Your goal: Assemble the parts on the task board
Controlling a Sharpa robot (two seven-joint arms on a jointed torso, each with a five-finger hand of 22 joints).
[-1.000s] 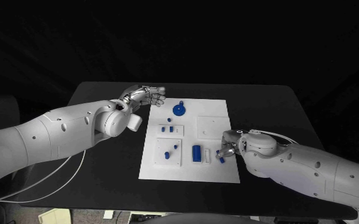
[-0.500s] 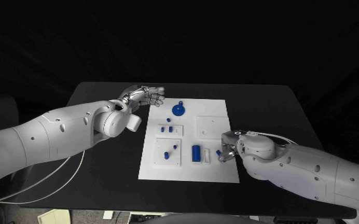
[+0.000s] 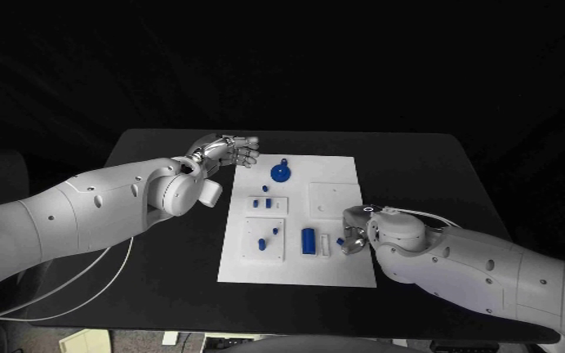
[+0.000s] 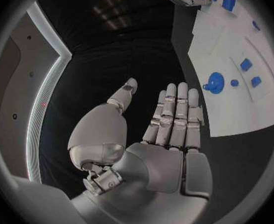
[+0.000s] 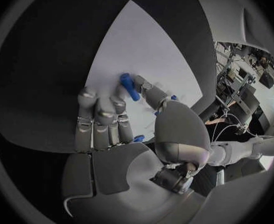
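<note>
The white task board (image 3: 332,180) lies in the middle of the black table. On it are a round blue wheel (image 3: 282,172), small blue pieces (image 3: 261,203), two short pegs (image 3: 263,244) and a long blue block (image 3: 309,241). My right hand (image 3: 353,234) is at the board's right edge near the front. It pinches a small blue peg (image 5: 129,86) between thumb and fingertip just above the white surface (image 5: 143,50). My left hand (image 3: 227,150) hovers beside the board's far left corner. In the left wrist view its fingers (image 4: 174,117) are straight and hold nothing.
A narrow white bar (image 3: 324,245) lies next to the long blue block. The left wrist view shows the wheel (image 4: 215,80) and the board (image 4: 236,104) beyond my left hand. Bare black table (image 3: 424,173) runs along both sides of the board.
My right hand has shifted a little to the left and further onto the board, carrying the blue peg with it. The left hand has stayed put.
</note>
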